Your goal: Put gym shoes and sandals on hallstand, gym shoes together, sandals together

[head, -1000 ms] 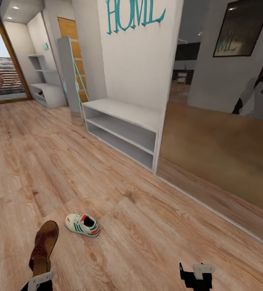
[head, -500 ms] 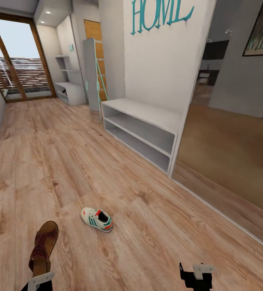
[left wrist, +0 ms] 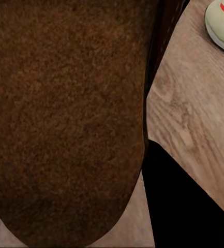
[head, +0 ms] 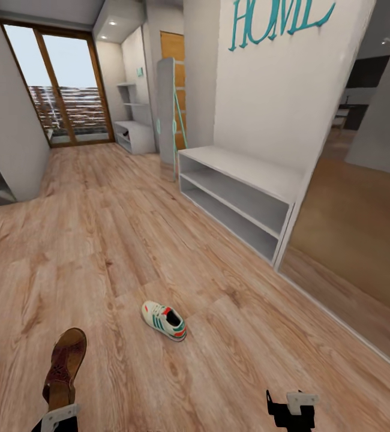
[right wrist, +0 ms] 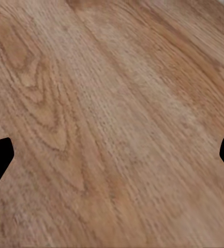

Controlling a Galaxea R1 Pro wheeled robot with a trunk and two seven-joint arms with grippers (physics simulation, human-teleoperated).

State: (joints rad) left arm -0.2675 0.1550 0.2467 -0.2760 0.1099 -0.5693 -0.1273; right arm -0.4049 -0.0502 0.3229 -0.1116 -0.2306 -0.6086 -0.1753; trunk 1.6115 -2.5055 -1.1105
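A brown sandal [head: 66, 365] sticks up from my left gripper [head: 60, 409] at the lower left of the head view, and the gripper is shut on its heel end. The left wrist view has the sandal's brown surface [left wrist: 65, 119] close up. One white gym shoe [head: 165, 320] with green stripes and an orange-red heel lies on the wood corridor floor [head: 99, 240], ahead and between my arms; its edge [left wrist: 223, 26] also appears past the sandal. My right gripper [head: 291, 410] hangs open over bare floor [right wrist: 112, 155]. The pale grey hallstand [head: 243, 180] stands against the wall further ahead to the right.
Teal letters [head: 279, 21] hang above the hallstand. A reflective wall panel [head: 351, 240] runs along the right. A tall grey panel [head: 166, 108] and another low grey unit [head: 134, 135] stand further down the corridor, before glass doors [head: 63, 90]. A grey wall [head: 3, 138] juts in on the left.
The whole view has swung left, so the hallstand and gym shoe sit further right in the picture. Both grippers keep their places, the sandal still in the left.
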